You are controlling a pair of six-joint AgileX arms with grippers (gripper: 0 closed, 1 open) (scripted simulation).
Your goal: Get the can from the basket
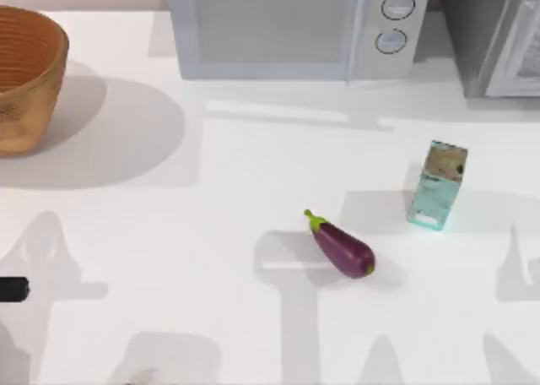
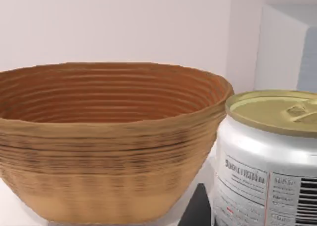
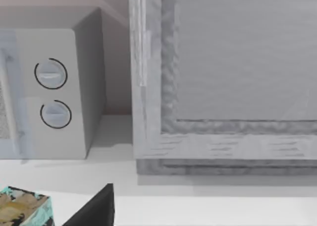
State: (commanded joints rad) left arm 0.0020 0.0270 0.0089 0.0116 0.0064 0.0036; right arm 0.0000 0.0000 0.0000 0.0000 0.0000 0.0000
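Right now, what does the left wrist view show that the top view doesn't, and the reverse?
Left wrist view: a small silver drink can with a pale gold top, close to the camera and outside the basket, beside its wall. Top view: a purple eggplant and a teal rectangular carton. Both: the large round orange-brown woven wicker basket, at the table's left, and the pale grey microwave.

We take this for a kitchen counter in a rendered simulation. A pale microwave (image 1: 291,29) with 2 round dials (image 1: 397,6) stands at the back of the white table (image 1: 211,233), and a grey framed appliance or cabinet (image 1: 498,35) sits just beside it on the right. Items lie on the surface: an eggplant (image 1: 342,247), a teal carton (image 1: 437,187), a woven basket (image 1: 25,77) and a drink can (image 2: 267,161).
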